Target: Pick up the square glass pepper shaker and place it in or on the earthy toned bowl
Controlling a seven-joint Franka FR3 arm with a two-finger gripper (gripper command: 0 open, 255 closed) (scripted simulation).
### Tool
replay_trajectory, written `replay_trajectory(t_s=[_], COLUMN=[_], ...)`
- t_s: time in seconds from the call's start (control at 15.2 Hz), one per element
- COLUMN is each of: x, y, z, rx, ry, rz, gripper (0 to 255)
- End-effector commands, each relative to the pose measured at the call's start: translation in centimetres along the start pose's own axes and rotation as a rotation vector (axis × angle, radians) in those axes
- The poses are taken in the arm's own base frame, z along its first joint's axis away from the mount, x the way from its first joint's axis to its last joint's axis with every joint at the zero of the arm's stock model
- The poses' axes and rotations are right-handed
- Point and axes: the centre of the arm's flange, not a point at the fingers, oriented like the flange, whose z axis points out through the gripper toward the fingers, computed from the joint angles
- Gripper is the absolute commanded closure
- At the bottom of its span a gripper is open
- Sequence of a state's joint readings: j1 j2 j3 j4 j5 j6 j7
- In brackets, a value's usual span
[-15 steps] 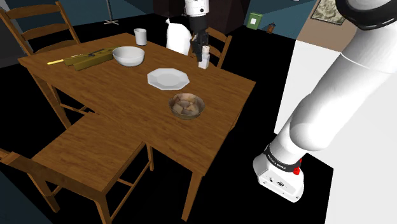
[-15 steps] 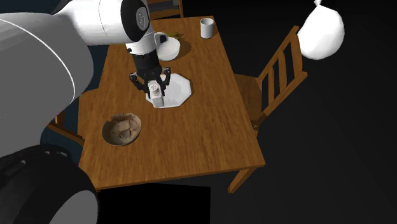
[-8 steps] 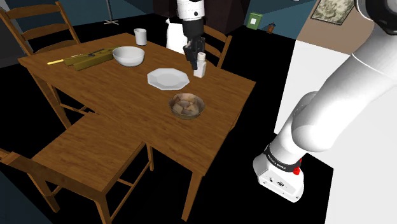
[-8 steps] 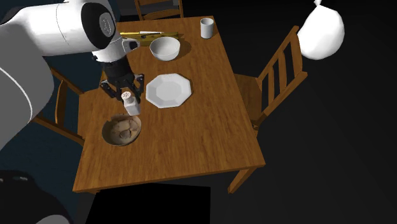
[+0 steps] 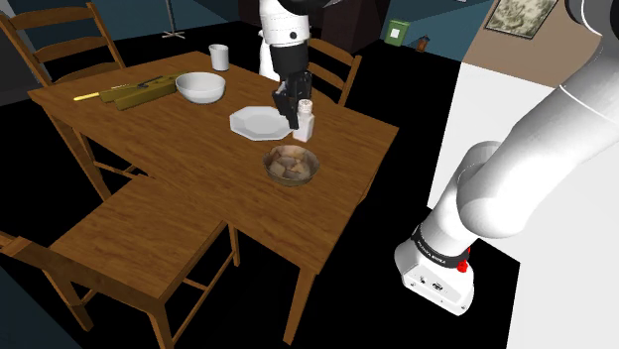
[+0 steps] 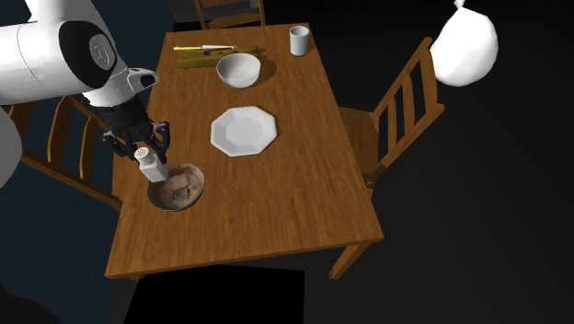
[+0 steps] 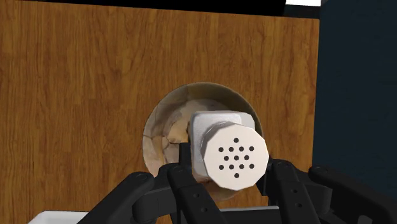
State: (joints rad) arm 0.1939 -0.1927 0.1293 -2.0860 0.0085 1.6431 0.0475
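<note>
Arm: one white arm [image 5: 516, 188] with dark joints, reaching from its stand over the table.
Claw: one black gripper [image 5: 296, 111], its two fingers [image 7: 184, 186] pressed against opposite sides of the shaker and holding it.
Pepper shaker: one, square-bodied and pale, with a flat white cap full of small dark holes [image 7: 233, 158]. It hangs upright in the air, off the table [image 6: 276, 202].
Shaker against bowl: in the wrist view the mottled bowl lies directly beneath it. In the second exterior view the shaker [image 6: 153, 167] sits over the bowl's rim on the side toward the table's edge.
Earthy bowl: one, round, patterned in brown and cream [image 5: 292, 164], standing near the table's long edge, just beside the plate.
Plate: one, white and many-sided [image 5: 263, 123], near the middle of the table.
White bowl: one [image 5: 200, 87], farther along the table, next to the board.
Cup: one, white [image 5: 219, 57], near the far corner.
Board: one, olive-brown and flat [image 5: 144, 92], with a thin yellow piece beside it.
Chairs: three, wooden, with slatted backs; one at the table's end [image 6: 230, 11] and one at each long side.
</note>
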Motion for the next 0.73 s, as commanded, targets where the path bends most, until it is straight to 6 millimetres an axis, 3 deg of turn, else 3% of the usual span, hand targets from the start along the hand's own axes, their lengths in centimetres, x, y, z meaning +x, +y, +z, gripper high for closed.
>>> replay_trajectory(t_s=[0.0, 0.66], x=[0.2, 1.5], y=[-0.3, -0.5], z=[0.9, 6.0], rx=[0.0, 0.0], ry=[0.0, 0.0], rz=[0.001, 0.001], gripper=[255, 255])
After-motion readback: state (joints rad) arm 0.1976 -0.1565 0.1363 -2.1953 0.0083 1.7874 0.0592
